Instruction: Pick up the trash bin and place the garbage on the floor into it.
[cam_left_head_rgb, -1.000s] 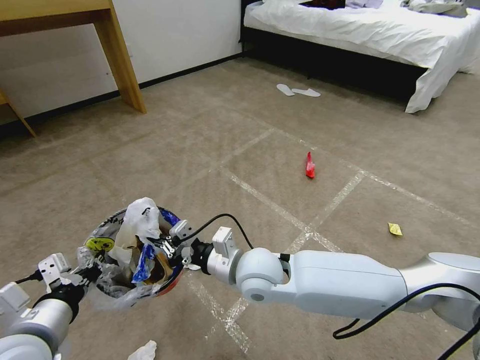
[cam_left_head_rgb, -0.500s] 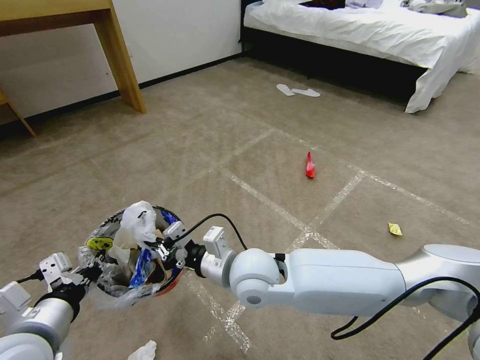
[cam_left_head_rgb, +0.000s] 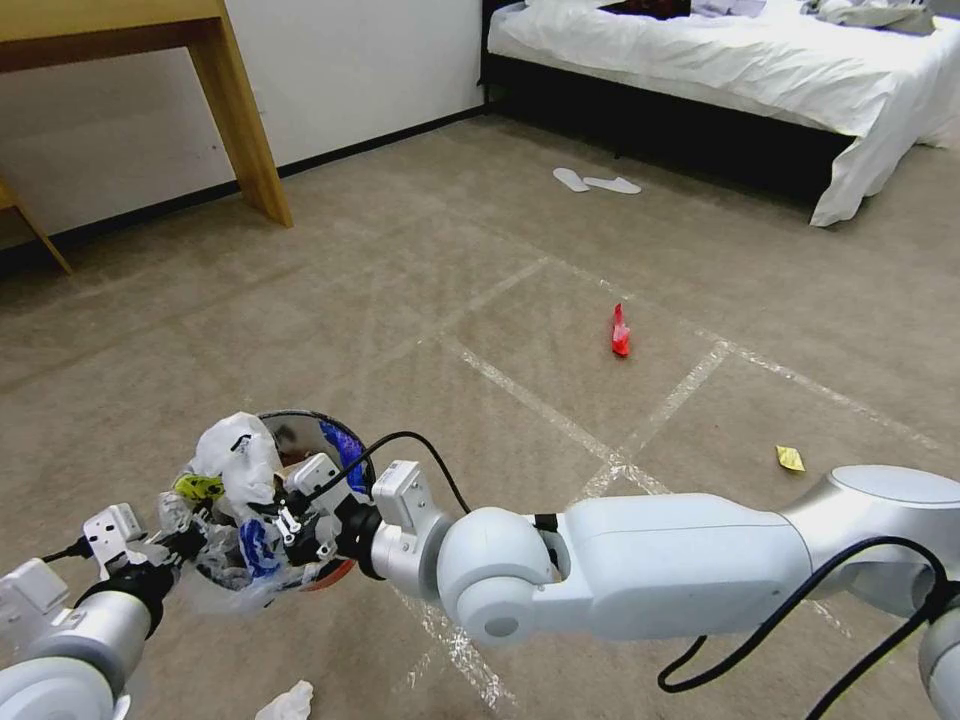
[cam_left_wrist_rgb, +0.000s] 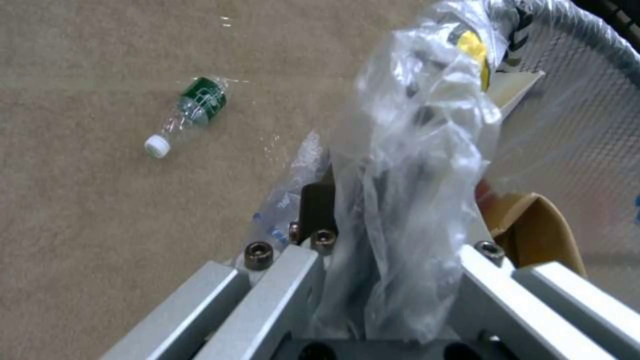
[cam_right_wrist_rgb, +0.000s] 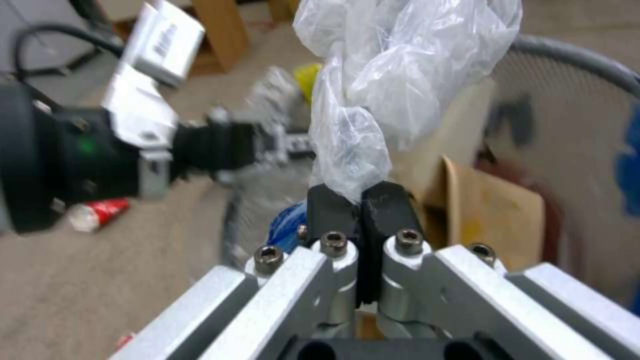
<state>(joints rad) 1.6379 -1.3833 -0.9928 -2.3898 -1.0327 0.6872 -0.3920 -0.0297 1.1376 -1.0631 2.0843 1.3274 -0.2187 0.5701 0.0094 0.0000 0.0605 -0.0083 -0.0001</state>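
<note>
trash bin (cam_left_head_rgb: 262, 505) was up off the carpet (cam_left_head_rgb: 400, 300), held at its rim by the left gripper (cam_left_head_rgb: 178, 535) on the robot's left side, low in the head view. left wrist view showed that gripper's fingers (cam_left_wrist_rgb: 319, 210) pinched on the rim with the crinkled clear liner (cam_left_wrist_rgb: 413, 190) bunched up between them, mesh wall (cam_left_wrist_rgb: 573, 125) of the bin just beside. right gripper (cam_left_head_rgb: 300, 512) was right over the bin's mouth, arm reaching across from the right. its black pads (cam_right_wrist_rgb: 383, 202) were squeezed tight together on a wad of clear plastic bag (cam_right_wrist_rgb: 393, 75), which stuck up out of them. a brown cardboard piece (cam_right_wrist_rgb: 493, 215) sat inside the bin just behind that. leftover garbage was all over: a red wrapper (cam_left_head_rgb: 620, 332) well away in the middle of the floor, a yellow wrapper (cam_left_head_rgb: 790, 458) further right, a crumpled white tissue (cam_left_head_rgb: 288, 702) near the bottom edge below the bin, and a plastic bottle (cam_left_wrist_rgb: 187, 115) with a green label lying on its side in the left wrist view. white slippers (cam_left_head_rgb: 595, 182) sat near the bed (cam_left_head_rgb: 720, 60), wooden table leg (cam_left_head_rgb: 240, 120) by the wall.
</note>
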